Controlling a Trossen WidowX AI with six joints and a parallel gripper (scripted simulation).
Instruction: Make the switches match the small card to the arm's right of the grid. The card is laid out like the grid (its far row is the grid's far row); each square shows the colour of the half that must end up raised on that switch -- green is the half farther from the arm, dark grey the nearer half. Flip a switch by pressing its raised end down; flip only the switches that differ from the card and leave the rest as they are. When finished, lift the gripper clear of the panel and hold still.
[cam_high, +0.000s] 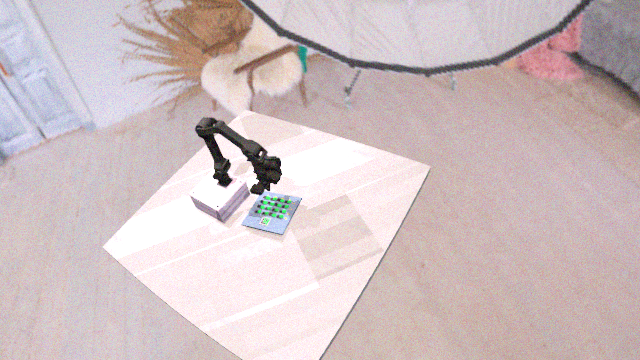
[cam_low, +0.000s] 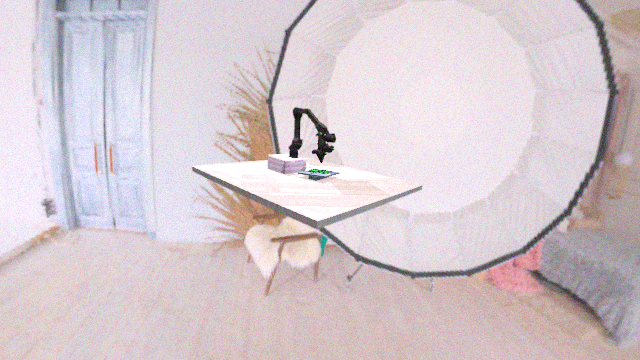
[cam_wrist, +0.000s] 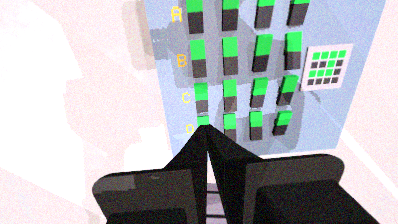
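The light blue switch panel (cam_wrist: 325, 120) (cam_high: 281, 227) (cam_low: 303, 173) lies on the table beside the arm's base. It holds a grid of green and dark grey rocker switches in rows lettered A to D. The small card (cam_wrist: 326, 67) (cam_high: 265, 220) sits at the grid's right with green and dark grey squares. My gripper (cam_wrist: 205, 129) (cam_high: 257, 190) (cam_low: 320, 160) is shut and empty. Its tip hangs over the leftmost switch of row D (cam_wrist: 203, 120), whose near half it hides. I cannot tell whether it touches that switch.
The arm stands on a pale box (cam_high: 220, 200) (cam_low: 286, 163) next to the panel. The pale wooden table (cam_high: 250, 280) (cam_low: 310, 197) ends in open edges all round. A chair and a large round screen stand beyond it.
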